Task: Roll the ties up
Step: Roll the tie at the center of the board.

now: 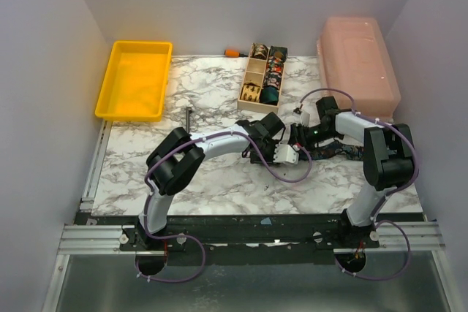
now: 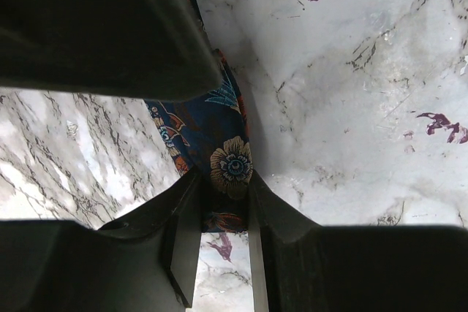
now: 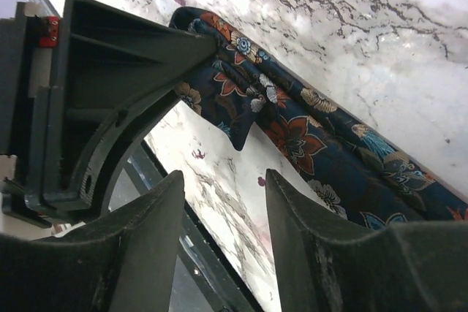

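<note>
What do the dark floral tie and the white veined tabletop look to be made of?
Dark floral-print tie: woven fabric, perhaps silk or polyester, with a slight sheen; it folds and creases softly. White grey-veined tabletop: marble look, smooth and faintly glossy; real stone or printed laminate, cannot tell.

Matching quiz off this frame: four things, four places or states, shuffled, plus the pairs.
Things:
1. yellow tray
2. pink bin
3. wooden box
4. floral tie

Places or states:
A. pinched in the left gripper
B. far right of the table
C. far left of the table
D. far middle, rolled ties inside

Pairs: 1-C, 2-B, 3-D, 4-A
</note>
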Controlling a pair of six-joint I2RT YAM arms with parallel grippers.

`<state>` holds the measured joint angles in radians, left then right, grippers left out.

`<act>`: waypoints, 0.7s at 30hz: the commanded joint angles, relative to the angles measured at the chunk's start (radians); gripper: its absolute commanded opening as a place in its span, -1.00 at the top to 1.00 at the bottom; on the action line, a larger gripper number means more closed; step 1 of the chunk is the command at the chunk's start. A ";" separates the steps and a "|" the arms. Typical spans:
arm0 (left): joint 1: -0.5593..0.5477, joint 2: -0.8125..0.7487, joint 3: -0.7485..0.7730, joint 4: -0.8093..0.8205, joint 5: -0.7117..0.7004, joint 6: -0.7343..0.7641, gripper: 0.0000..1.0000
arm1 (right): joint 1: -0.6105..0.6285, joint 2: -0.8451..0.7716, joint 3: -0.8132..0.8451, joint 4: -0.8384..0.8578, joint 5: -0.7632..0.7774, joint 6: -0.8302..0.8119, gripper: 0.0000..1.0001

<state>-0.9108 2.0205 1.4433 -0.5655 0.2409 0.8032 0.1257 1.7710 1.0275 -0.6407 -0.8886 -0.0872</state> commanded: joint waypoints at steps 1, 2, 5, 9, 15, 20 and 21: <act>0.009 -0.025 -0.020 0.007 0.028 -0.009 0.42 | 0.007 -0.011 -0.041 0.081 -0.021 0.059 -0.05; 0.009 -0.027 -0.024 0.008 0.029 -0.009 0.42 | 0.013 -0.018 -0.052 0.104 -0.021 0.077 -0.07; 0.010 -0.034 -0.035 0.016 0.032 -0.009 0.41 | 0.036 -0.023 -0.075 0.175 -0.008 0.142 -0.09; 0.012 -0.033 -0.037 0.019 0.034 -0.012 0.42 | 0.051 0.010 -0.086 0.251 0.005 0.200 -0.01; 0.015 -0.026 -0.031 0.018 0.032 -0.012 0.41 | 0.063 0.044 -0.084 0.281 -0.005 0.219 0.14; 0.017 -0.025 -0.028 0.018 0.035 -0.010 0.41 | 0.077 0.067 -0.086 0.283 0.004 0.218 0.15; 0.017 -0.026 -0.029 0.018 0.035 -0.010 0.41 | 0.076 0.073 -0.084 0.283 0.004 0.216 0.15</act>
<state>-0.9024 2.0121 1.4239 -0.5419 0.2493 0.7971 0.1936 1.8088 0.9520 -0.3824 -0.8867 0.1200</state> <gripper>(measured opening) 0.295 0.428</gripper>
